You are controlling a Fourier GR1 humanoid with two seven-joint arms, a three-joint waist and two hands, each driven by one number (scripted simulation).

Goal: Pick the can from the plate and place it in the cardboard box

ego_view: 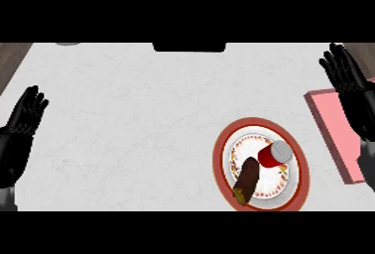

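Observation:
A red can [273, 155] with a silver top lies on a red-rimmed plate [222, 158] at the lower right of the white counter. A dark brown elongated item [247, 180] lies on the plate beside the can. A pink box [327, 111] sits at the right edge, partly hidden by my right hand [353, 89], which is open with fingers up, above and right of the plate. My left hand [23, 119] rests open at the far left edge, far from the plate.
A dark object [189, 47] sits at the counter's back edge in the middle. A grey round thing [68, 43] peeks in at the back left. Brown floor shows at the top corners. White counter spreads between my left hand and the plate.

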